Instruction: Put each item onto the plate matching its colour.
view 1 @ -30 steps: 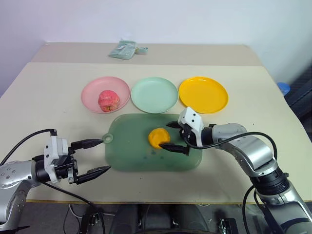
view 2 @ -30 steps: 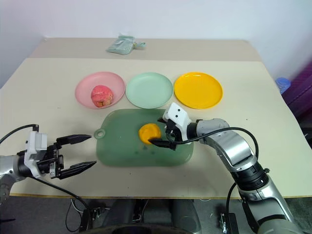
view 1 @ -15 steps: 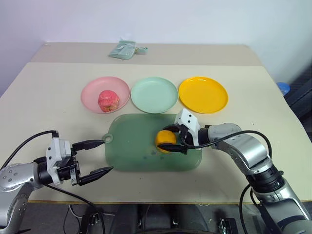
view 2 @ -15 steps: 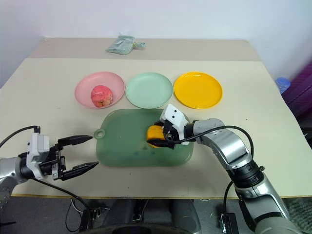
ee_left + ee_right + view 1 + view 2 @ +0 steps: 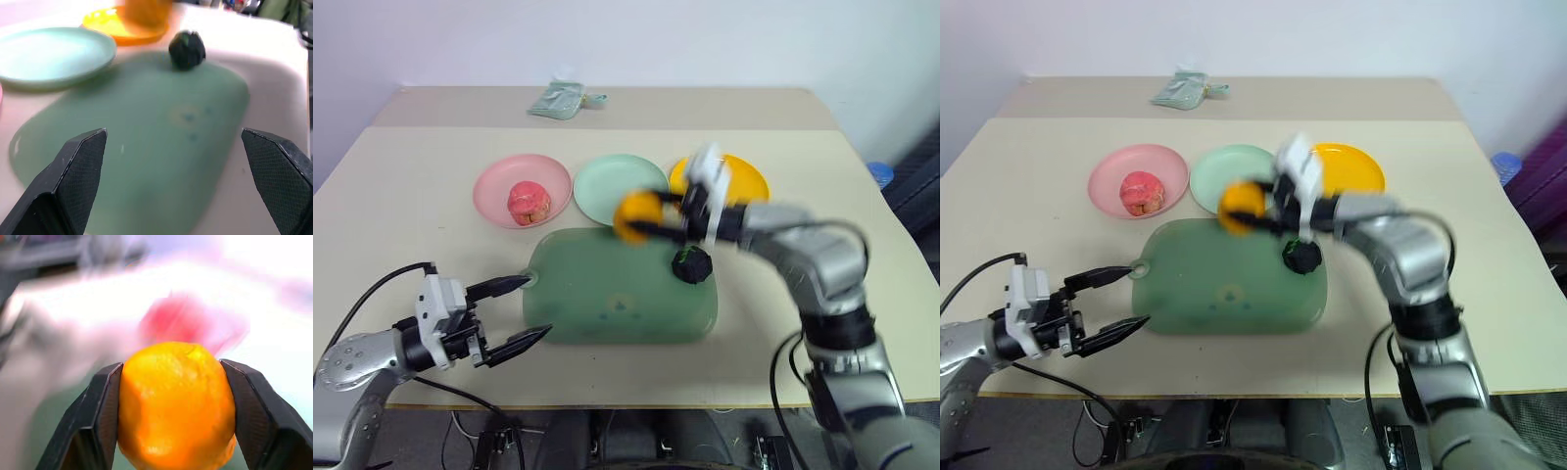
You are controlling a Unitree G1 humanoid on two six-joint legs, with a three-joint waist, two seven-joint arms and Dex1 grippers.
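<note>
Beige desk point(image 5: 401, 186) carries a dark-green tray point(image 5: 607, 294) near its front edge — blackish-green fruit point(image 5: 691, 264) at the tray's right; right fingers point(image 5: 651, 217) clamp the orange fruit point(image 5: 634, 215) above it — left fingers point(image 5: 519, 308) spread wide, empty

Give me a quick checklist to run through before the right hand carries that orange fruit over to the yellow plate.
1. Grip: the right hand has both fingers pressed on the sides of the round orange-yellow fruit: ok.
2. Fruit lifted off the large dark-green tray: ok.
3. Target: the round yellow-orange plastic plate shows no item on its visible part; the arm hides the rest: cannot tell.
4. Path: the small lumpy blackish-green fruit sits on the tray below the arm, not in the way: ok.
5. Left hand is open at the tray's near left corner, away from the plates: ok.
6. Red-pink apple on the round pink plate: ok.
</note>
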